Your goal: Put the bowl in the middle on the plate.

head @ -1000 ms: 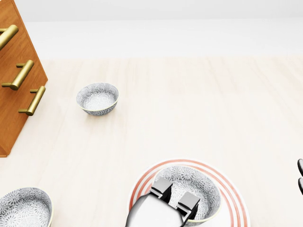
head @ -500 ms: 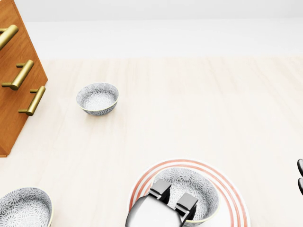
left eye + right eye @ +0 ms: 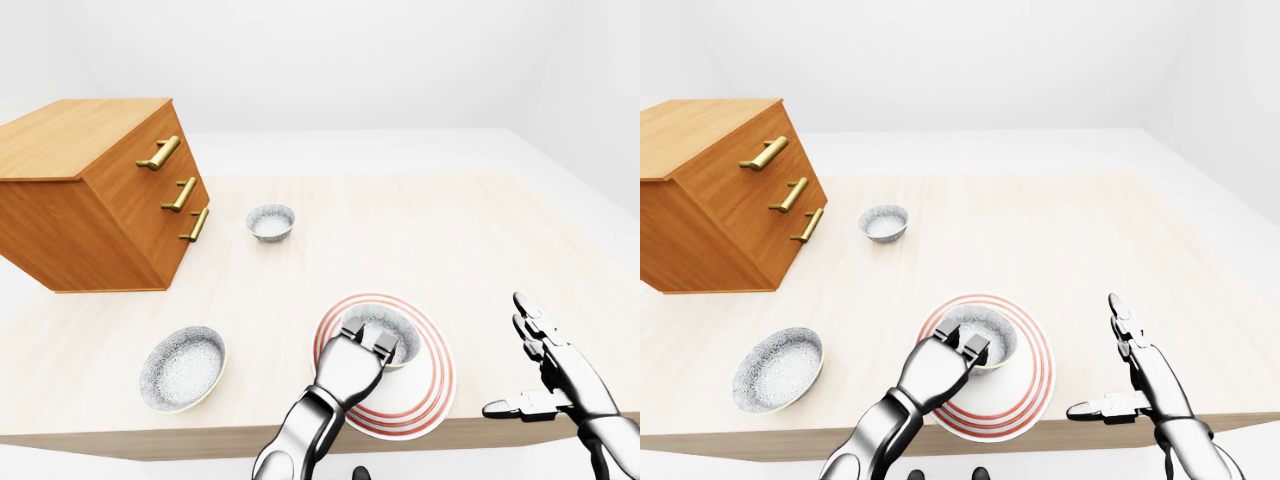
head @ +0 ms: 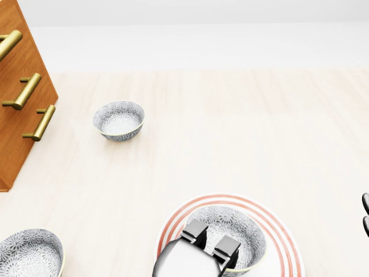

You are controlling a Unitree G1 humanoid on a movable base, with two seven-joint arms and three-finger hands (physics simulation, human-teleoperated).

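The patterned grey bowl [image 4: 239, 229] sits inside the white plate with red rings [image 4: 283, 235] at the bottom of the head view. My left hand [image 4: 211, 240] reaches in from the bottom edge. Its fingers [image 3: 372, 340] are hooked over the bowl's near rim, closed on it; the thumb is hidden under the hand. My right hand [image 3: 545, 365] hovers to the right of the plate, off the table's near edge, fingers spread and holding nothing. In the head view only its dark fingertips [image 4: 365, 211] show at the right edge.
A small bowl [image 4: 119, 120] stands at upper left of the light wooden table [image 4: 230, 127], and a wider one [image 4: 26, 254] at the bottom left corner. A wooden drawer chest with brass handles [image 4: 20, 98] fills the left side.
My left hand has slid slightly toward the bottom of the head view, and the bowl has settled with it by a few pixels. Nothing else has moved.
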